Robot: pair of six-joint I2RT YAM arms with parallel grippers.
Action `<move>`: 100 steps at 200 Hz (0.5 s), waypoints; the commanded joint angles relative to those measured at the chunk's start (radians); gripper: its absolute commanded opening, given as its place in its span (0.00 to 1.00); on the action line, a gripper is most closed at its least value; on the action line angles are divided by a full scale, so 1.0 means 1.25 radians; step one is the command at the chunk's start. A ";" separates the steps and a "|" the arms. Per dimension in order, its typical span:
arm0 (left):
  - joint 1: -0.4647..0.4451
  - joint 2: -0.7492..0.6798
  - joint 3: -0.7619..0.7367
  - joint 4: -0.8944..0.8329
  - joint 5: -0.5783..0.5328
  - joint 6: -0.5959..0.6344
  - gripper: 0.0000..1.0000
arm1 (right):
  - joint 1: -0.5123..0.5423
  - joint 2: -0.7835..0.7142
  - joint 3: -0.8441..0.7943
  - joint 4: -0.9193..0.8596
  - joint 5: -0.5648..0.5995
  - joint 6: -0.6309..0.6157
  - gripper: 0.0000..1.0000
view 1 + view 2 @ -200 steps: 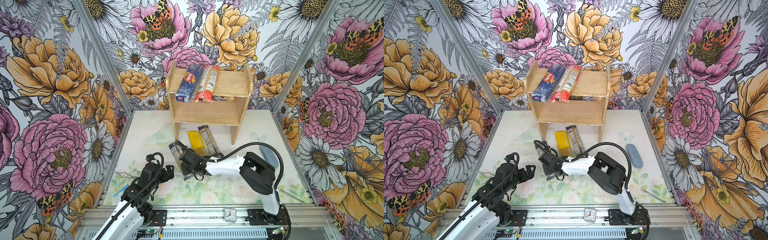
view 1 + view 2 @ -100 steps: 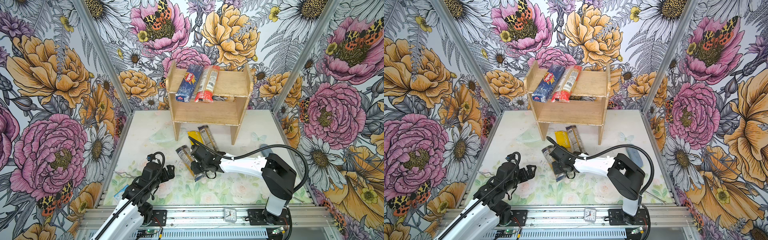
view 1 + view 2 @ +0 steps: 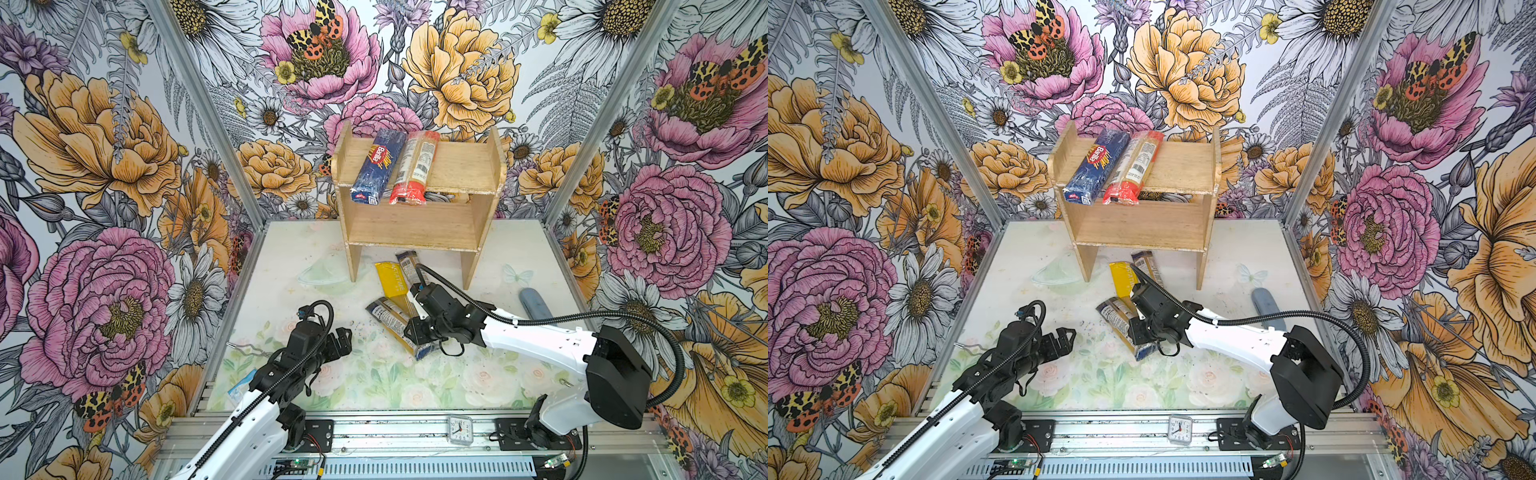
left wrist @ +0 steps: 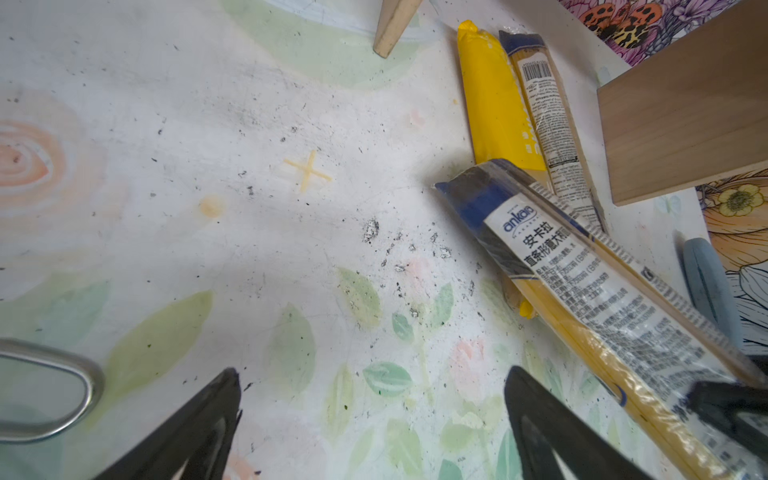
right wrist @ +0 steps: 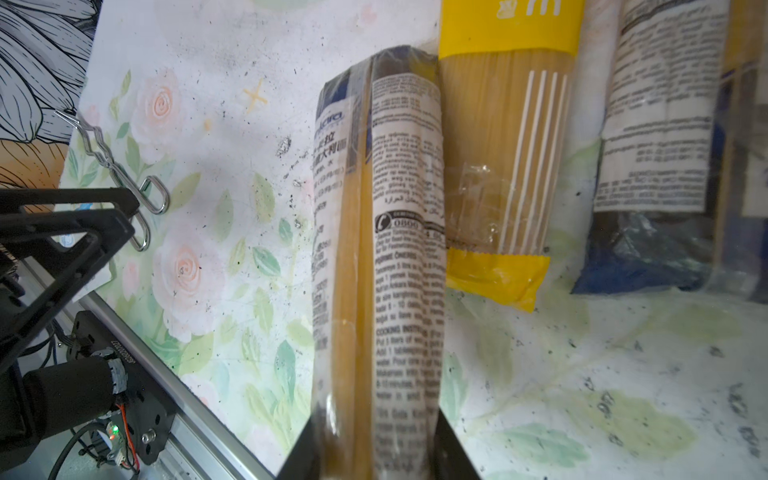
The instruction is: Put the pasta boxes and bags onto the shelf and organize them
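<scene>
**Third pack in hand, fresh grip next**

Over the last second the right arm has swung its elbow out to the right and dragged the slim dark-ended bag (image 3: 388, 318) with it toward the middle of the tabletop (image 3: 291, 266). The right tool (image 3: 415, 337) has meanwhile squeezed in and is now clenched across the bag's lower half (the right wrist view shows the pack pinched between both jaws). The bag's far end now sits over the near end of the yellow-ended bag (image 3: 392, 282). I read this as a passing hold, with a release and a fresh grip still to come.

The left tool (image 3: 338, 338) hangs released, jaws spread wide with nothing between them, just left of the held bag.

The shelf's top board carries the blue box (image 3: 378, 166) and the red-ended bag (image 3: 415, 166) side by side, both overhanging the front edge. I see nothing on the lower board. The yellow-ended bag and a second slim bag (image 3: 409, 266) lie on the tabletop, reaching between the shelf's legs.
</scene>
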 commanded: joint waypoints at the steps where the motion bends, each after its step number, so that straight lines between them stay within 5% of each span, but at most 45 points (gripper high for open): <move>1: 0.008 0.004 -0.009 0.036 0.021 0.019 0.99 | -0.007 0.007 -0.017 0.046 0.021 -0.003 0.00; 100: 0.008 0.004 -0.014 0.035 0.023 0.015 0.99 | 0.018 0.162 -0.028 0.057 0.035 -0.045 0.00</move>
